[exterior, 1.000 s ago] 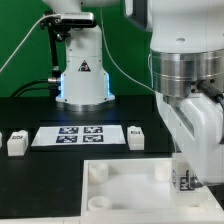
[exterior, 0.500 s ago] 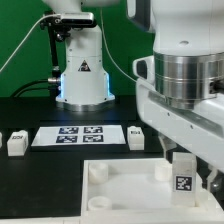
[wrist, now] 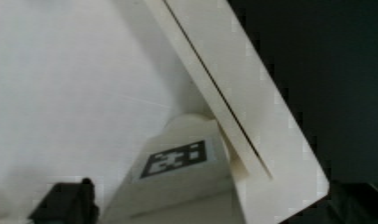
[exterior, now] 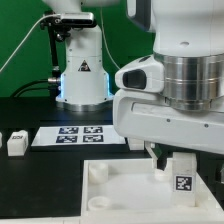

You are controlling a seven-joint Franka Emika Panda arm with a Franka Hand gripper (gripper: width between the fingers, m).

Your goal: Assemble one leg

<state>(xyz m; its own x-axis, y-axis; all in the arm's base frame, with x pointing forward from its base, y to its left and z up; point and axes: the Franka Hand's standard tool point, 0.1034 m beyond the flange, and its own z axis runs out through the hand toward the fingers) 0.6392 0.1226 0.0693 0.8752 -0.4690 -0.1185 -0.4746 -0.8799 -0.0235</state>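
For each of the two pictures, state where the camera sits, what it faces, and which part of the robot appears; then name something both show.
Exterior view: off the arm, facing its base across the black table; arm fills the exterior view's right.
Wrist view: on the wrist, facing the large white part; dark fingertip shows.
Shared: the tagged leg on that part.

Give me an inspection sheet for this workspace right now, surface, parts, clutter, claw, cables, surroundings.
Surface: black table.
Job's things: one leg upright at a corner of the large white square part, tag facing the camera; another leg at the exterior view's left.
Clutter: marker board flat on the table.
Claw: fingers visible beside the tagged leg in the exterior view; open.
Cables: black cable and white cable near the arm's base.
Surroundings: green backdrop.
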